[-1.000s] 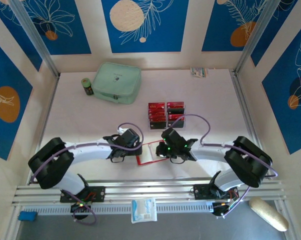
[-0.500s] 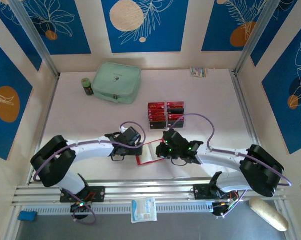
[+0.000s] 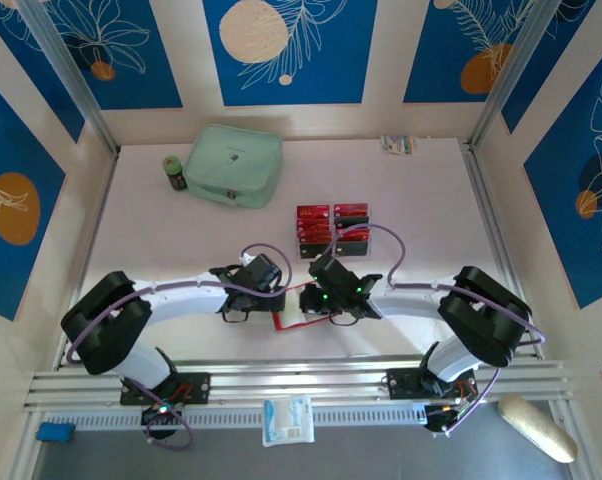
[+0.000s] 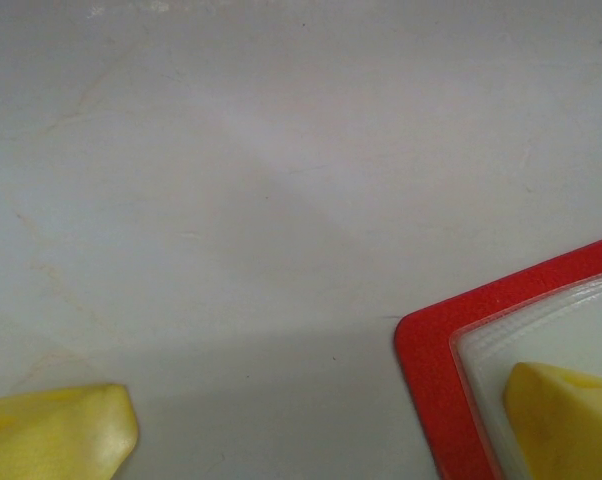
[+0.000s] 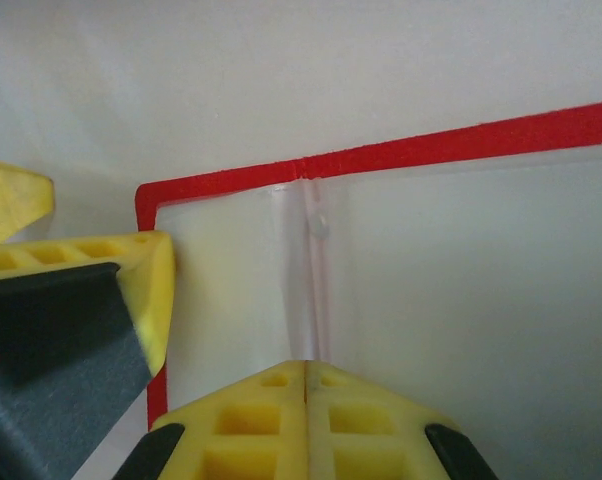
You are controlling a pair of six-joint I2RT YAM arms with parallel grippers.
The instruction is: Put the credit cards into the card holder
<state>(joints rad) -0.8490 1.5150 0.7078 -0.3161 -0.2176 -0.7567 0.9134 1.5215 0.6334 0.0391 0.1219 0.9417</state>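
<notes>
At lower centre of the top view, my left gripper (image 4: 311, 440) holds its fingers apart at the open wallet (image 3: 293, 310) corner, my right gripper (image 5: 306, 390) fingers together over its soft lining, while the cards (image 3: 331, 225) further up look thin, slick, best pinched edgewise.
</notes>
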